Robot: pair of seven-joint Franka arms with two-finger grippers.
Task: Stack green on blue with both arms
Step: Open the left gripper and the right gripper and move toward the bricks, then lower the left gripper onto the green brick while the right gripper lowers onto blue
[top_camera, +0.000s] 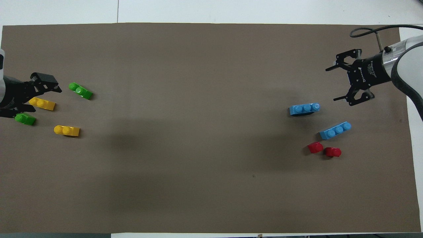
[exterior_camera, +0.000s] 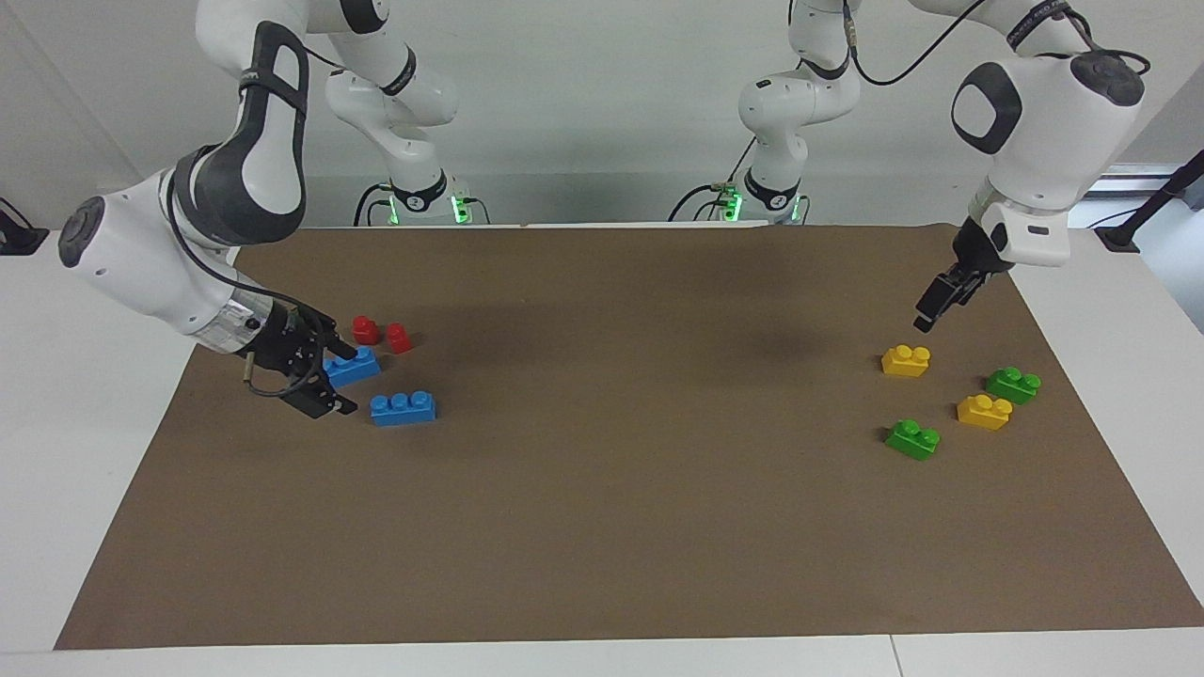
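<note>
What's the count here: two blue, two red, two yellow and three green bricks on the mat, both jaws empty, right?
Not quite: there are two green bricks, not three. The overhead view shows the brighter green brick lying farther from the robots and the darker green brick nearer to them, both toward the left arm's end of the table. The rest of your statement holds.

- The green brick [exterior_camera: 911, 439] [top_camera: 80, 91] was small, bright light green, with two round studs. It lay flat, studs up, on the brown mat toward the left arm's end of the table, touching nothing.
- The blue brick [exterior_camera: 403, 407] [top_camera: 304, 109] was sky blue, longer, with three studs in a row. It lay flat, studs up, toward the right arm's end, well apart from the green brick.
</note>
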